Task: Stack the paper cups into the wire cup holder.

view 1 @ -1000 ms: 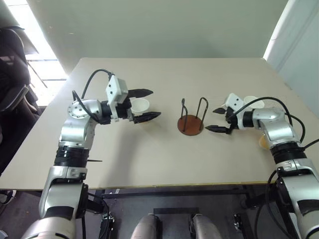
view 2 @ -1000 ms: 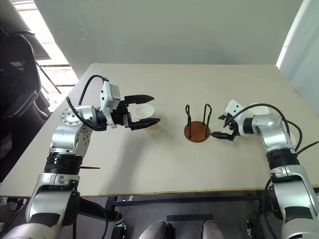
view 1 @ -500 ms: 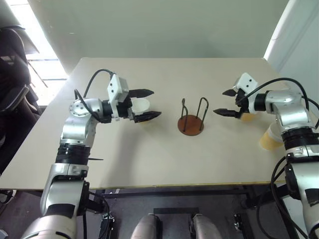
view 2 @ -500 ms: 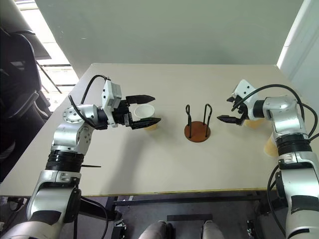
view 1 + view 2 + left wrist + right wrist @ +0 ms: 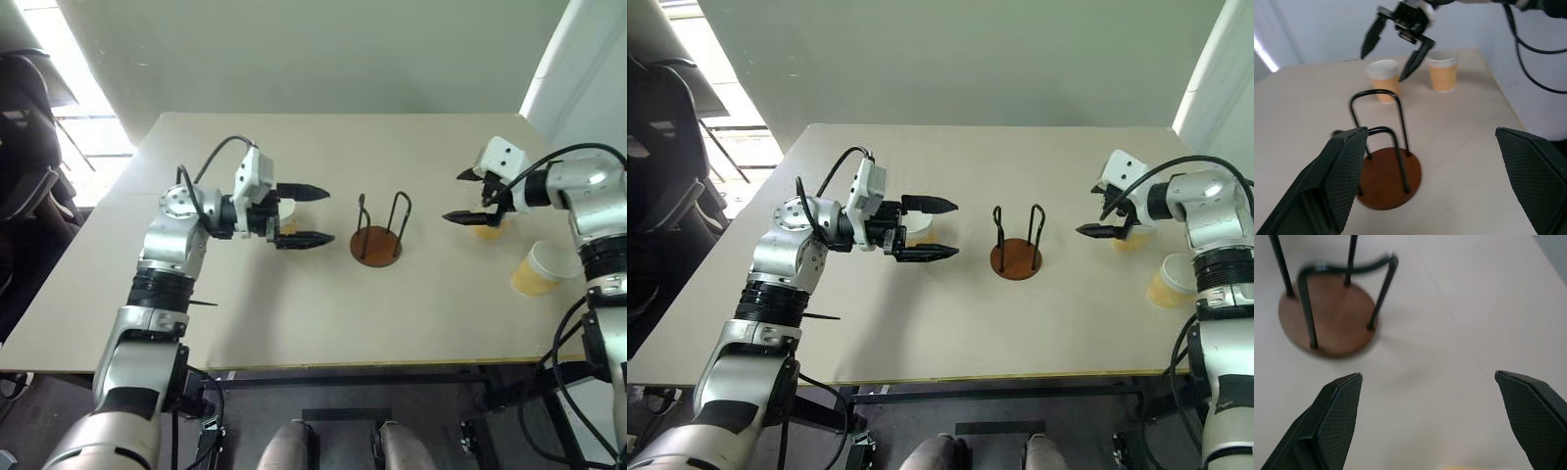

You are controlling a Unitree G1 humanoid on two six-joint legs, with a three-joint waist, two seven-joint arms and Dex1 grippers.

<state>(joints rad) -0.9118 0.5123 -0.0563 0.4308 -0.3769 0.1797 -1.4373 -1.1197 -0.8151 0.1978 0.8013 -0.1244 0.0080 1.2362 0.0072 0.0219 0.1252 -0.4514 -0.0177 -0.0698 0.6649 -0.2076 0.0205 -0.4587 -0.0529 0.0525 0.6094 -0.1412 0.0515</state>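
- The left gripper [image 5: 308, 214] points level toward the robot's right, jaws spread wide and empty.
- The right gripper [image 5: 468, 197] is raised, angled downward and leftward, jaws wide apart.

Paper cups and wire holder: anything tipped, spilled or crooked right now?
Nothing stands out. All three paper cups stand upright on the table, and the wire cup holder sits upright and empty between the two open end effectors.

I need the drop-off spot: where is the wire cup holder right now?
In the head views the wire cup holder stands empty near the table's middle, between the open left hand and the open right hand.
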